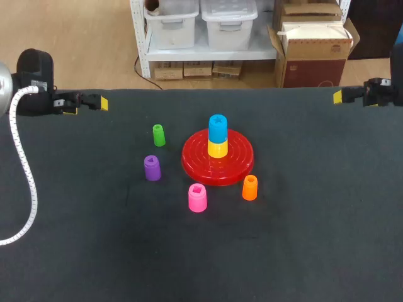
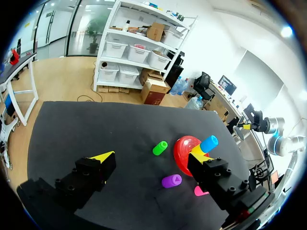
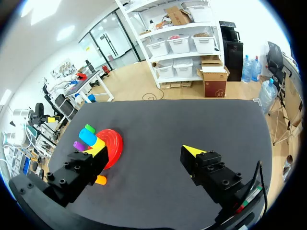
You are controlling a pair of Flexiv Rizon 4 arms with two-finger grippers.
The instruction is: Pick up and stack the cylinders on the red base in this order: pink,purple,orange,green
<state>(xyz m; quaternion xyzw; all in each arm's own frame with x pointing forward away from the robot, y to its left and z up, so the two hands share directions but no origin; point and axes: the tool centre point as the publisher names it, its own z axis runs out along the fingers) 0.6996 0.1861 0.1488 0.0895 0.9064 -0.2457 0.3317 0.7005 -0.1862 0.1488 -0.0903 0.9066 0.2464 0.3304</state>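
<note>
The red base (image 1: 236, 168) lies mid-table with a yellow cylinder (image 1: 218, 149) and a blue cylinder (image 1: 218, 128) stacked on its peg. Around it stand the green cylinder (image 1: 158, 135), purple cylinder (image 1: 152, 168), pink cylinder (image 1: 197, 197) and orange cylinder (image 1: 250, 187). My left gripper (image 1: 85, 106) hangs open at the far left edge, well away from them. My right gripper (image 1: 350, 95) sits open at the far right edge. Ahead of the left gripper (image 2: 153, 157) I see green (image 2: 160, 147), purple (image 2: 171, 180) and the base (image 2: 184, 152). The right gripper (image 3: 144, 151) is empty; the orange cylinder (image 3: 100, 179) shows beside its finger.
The dark table cloth (image 1: 315, 239) spreads wide around the toy. A white cable (image 1: 25, 176) loops down from my left arm along the table's left side.
</note>
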